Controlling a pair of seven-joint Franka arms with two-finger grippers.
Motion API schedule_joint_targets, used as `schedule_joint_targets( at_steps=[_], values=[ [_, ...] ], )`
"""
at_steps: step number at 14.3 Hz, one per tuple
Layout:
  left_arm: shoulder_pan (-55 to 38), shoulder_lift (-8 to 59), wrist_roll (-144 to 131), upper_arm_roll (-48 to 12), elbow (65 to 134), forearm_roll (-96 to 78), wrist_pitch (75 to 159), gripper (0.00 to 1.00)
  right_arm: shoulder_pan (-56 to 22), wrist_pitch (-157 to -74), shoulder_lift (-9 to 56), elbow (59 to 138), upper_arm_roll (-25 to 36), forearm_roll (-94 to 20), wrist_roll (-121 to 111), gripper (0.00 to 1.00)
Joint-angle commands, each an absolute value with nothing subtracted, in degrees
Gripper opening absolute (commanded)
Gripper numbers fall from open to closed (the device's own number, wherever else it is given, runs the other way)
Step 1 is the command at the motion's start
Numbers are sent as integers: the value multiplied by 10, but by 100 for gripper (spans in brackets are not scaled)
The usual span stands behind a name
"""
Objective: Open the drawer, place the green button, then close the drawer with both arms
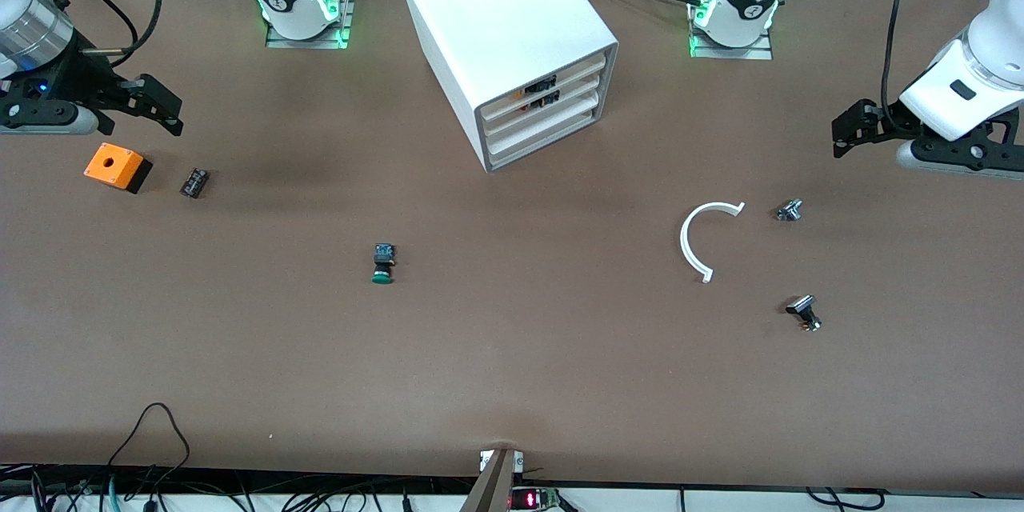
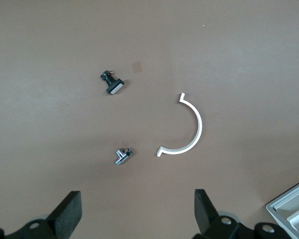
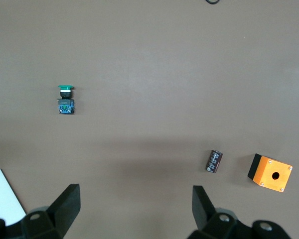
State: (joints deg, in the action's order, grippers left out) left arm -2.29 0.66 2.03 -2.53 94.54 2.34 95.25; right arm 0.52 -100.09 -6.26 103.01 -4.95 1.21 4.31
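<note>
Knob (image 1: 803,312) nearest; button (image 1: 383,263) on open tabletop (image 1: 512,368).

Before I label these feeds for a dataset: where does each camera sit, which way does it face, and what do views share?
Front view: high across the table, facing both bases; shows both arms, cabinet, button.
Left wrist view: on the left arm, looking down past its open left gripper at the white arc.
Right wrist view: looking down past the open right gripper at the orange box.
Shared: the button also shows in the right wrist view.
</note>
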Motion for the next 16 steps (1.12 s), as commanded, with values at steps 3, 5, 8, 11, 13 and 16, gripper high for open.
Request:
schedule_joint_targets(
  at_steps=[3, 5, 8, 11, 13, 16],
  values=[
    [-25, 6, 28, -25, 938, 30, 943, 99, 11, -990, -58, 1015, -54, -3, 31, 99],
    [-25, 6, 28, -25, 938, 31, 940, 99, 11, -990, -55, 1013, -54, -5, 28, 99],
    [-25, 6, 28, -25, 938, 30, 938, 99, 11, -985, -42, 1032, -56, -16, 28, 99],
    [-28, 7, 31, -25, 938, -12, 863, 100, 4, -990, -10, 1037, -60, -19, 33, 99],
    [-29, 23, 36, -27, 938, -61, 806, 100, -7, -1010, 19, 1035, -68, -49, 34, 99],
    [-41, 58, 40, -36, 939, -105, 767, 100, -32, -1063, 67, 1037, -71, -55, 39, 99]
  ],
)
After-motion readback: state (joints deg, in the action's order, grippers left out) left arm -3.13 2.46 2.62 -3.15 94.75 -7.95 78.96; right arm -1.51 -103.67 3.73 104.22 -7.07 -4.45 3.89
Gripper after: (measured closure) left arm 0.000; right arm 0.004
